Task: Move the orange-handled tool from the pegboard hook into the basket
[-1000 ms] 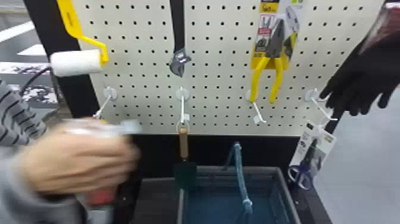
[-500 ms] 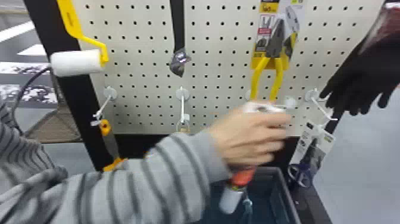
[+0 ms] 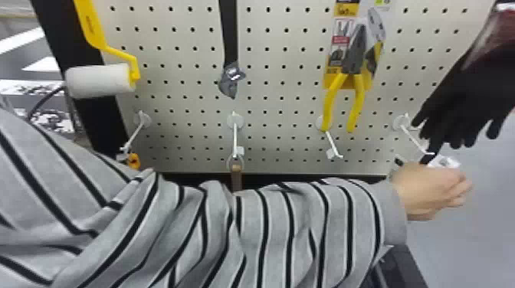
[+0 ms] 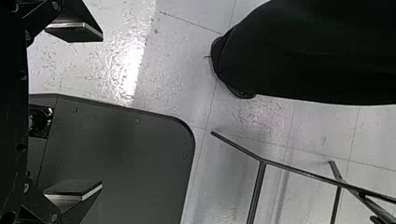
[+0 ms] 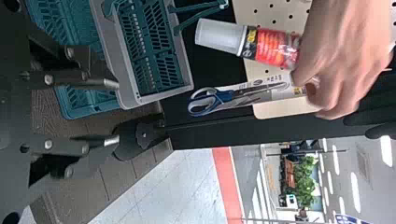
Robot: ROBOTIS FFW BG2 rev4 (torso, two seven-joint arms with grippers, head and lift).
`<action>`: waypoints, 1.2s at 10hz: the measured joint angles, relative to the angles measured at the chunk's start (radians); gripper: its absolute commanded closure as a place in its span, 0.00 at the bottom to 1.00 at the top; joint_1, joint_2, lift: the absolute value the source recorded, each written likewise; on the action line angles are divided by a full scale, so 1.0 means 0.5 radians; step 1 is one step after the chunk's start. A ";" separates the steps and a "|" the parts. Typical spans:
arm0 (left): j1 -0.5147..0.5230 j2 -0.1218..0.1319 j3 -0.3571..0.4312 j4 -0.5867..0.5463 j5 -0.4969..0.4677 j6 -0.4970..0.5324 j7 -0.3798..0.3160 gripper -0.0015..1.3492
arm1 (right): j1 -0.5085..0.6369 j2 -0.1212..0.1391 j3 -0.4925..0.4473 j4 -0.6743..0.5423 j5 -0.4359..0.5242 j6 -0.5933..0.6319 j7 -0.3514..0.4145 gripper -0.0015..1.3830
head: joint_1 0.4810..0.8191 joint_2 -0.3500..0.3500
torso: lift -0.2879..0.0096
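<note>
Grippers first, both unladen: right gripper [image 5: 112,112] parted beside the basket [image 5: 112,56], left gripper [image 4: 74,112] spread wide, gripping nothing. Across comes a striped sleeve [image 3: 268,229], its hand [image 5: 345,60] pinching a red-and-white bottle [image 5: 275,46] near the rightmost hook [image 3: 415,141], probably to hang it. Beyond, the orange-handled tool [image 3: 133,161] hangs at the leftmost hook [image 3: 132,137], mostly masked, presumably hung there for easy lifting off.
</note>
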 measured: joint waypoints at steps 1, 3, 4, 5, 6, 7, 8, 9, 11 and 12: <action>-0.002 0.000 0.000 0.000 0.000 0.001 -0.002 0.14 | -0.002 0.000 0.000 0.000 -0.003 0.000 0.000 0.77 | 0.20 0.50 | 0.63; -0.008 0.000 0.005 0.005 0.000 0.006 -0.009 0.14 | -0.005 -0.002 0.000 0.013 -0.028 0.000 0.017 0.77 | 0.20 0.50 | 0.63; -0.009 0.000 0.007 0.005 -0.001 0.007 -0.012 0.14 | -0.007 -0.002 0.000 0.018 -0.034 0.000 0.022 0.73 | 0.20 0.50 | 0.63; -0.008 0.000 0.009 0.005 -0.003 0.009 -0.016 0.14 | -0.007 -0.002 0.000 0.022 -0.045 0.000 0.025 0.48 | 0.20 0.50 | 0.63; -0.006 0.000 0.010 0.006 -0.003 0.011 -0.019 0.14 | -0.007 -0.002 0.000 0.029 -0.063 0.000 0.028 0.28 | 0.20 0.50 | 0.63; -0.005 0.001 0.011 0.008 -0.004 0.013 -0.021 0.14 | -0.008 -0.003 0.000 0.034 -0.073 -0.002 0.032 0.20 | 0.20 0.50 | 0.63; -0.005 0.002 0.012 0.010 -0.004 0.016 -0.022 0.14 | -0.010 -0.004 0.000 0.037 -0.078 -0.003 0.034 0.15 | 0.20 0.50 | 0.63; -0.006 0.005 0.012 0.010 -0.004 0.018 -0.025 0.14 | -0.011 -0.005 0.000 0.039 -0.083 -0.005 0.034 0.13 | 0.20 0.50 | 0.63; -0.014 0.009 0.010 0.013 -0.004 0.022 -0.030 0.14 | -0.011 -0.005 0.000 0.042 -0.092 -0.007 0.034 0.13 | 0.20 0.50 | 0.63; -0.017 0.009 0.009 0.014 -0.006 0.022 -0.031 0.14 | -0.014 -0.005 0.000 0.046 -0.098 -0.010 0.034 0.13 | 0.20 0.50 | 0.63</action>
